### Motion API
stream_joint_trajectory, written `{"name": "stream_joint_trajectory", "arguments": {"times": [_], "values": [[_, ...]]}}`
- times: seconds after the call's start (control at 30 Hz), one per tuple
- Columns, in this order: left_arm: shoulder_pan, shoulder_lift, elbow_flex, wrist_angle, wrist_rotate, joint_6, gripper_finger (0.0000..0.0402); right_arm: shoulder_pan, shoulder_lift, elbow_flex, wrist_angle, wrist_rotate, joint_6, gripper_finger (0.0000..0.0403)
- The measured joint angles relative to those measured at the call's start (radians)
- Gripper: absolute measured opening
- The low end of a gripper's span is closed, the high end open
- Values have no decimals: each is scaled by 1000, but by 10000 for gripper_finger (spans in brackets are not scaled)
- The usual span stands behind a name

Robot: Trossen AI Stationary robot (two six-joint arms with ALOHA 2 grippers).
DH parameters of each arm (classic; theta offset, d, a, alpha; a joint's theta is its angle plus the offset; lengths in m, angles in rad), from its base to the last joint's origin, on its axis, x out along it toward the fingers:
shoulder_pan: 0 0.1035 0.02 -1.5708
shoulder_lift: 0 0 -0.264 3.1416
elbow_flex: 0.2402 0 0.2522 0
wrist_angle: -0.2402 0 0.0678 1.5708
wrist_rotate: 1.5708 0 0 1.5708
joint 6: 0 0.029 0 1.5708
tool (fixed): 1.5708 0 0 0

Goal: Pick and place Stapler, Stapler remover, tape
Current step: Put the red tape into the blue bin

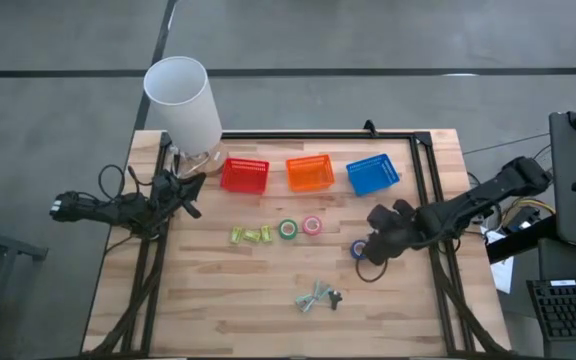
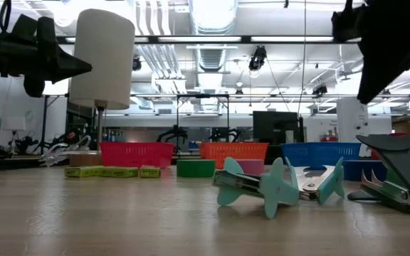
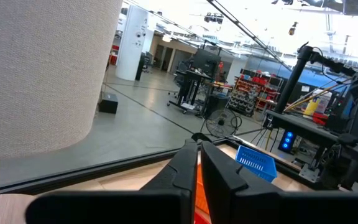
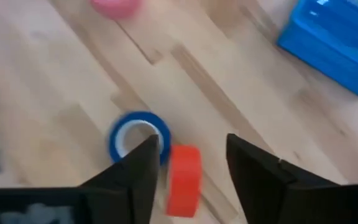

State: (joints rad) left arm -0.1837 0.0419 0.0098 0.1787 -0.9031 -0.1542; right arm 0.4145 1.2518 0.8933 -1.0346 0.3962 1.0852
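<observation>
The right tool (image 4: 188,168) hangs low over the right side of the desk (image 1: 218,300), its fingers spread apart with nothing held. The red tape roll (image 4: 184,179) stands on edge between those fingers, touching the blue tape roll (image 4: 138,137), which lies flat just beside it. From above, the blue roll (image 1: 359,248) shows at the tip of the right tool (image 1: 376,246).

The left tool (image 1: 190,192) waits at the desk's left edge, next to the white lamp (image 1: 183,100); its fingers (image 3: 182,171) are nearly together and hold nothing.

The green roll (image 1: 288,229) and the pink roll (image 1: 311,225) lie side by side near the middle of the desk, in front of the orange basket (image 1: 310,172). The red basket (image 1: 245,174) and blue basket (image 1: 373,173) flank it in a row along the far side. Yellow-green staple boxes (image 1: 251,235) lie left of the green roll. Two teal staple removers (image 2: 262,186) and a dark one (image 2: 393,178) lie near the front edge.
</observation>
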Motion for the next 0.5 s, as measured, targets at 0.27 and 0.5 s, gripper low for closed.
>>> {"name": "stream_joint_trajectory", "arguments": {"times": [0.27,0.5], "values": [[0,0,0,0,0,0,25,0,89,-1,1,-57,27,216],[0,0,0,0,0,0,24,0,125,-18,-1,-81,42,217]]}}
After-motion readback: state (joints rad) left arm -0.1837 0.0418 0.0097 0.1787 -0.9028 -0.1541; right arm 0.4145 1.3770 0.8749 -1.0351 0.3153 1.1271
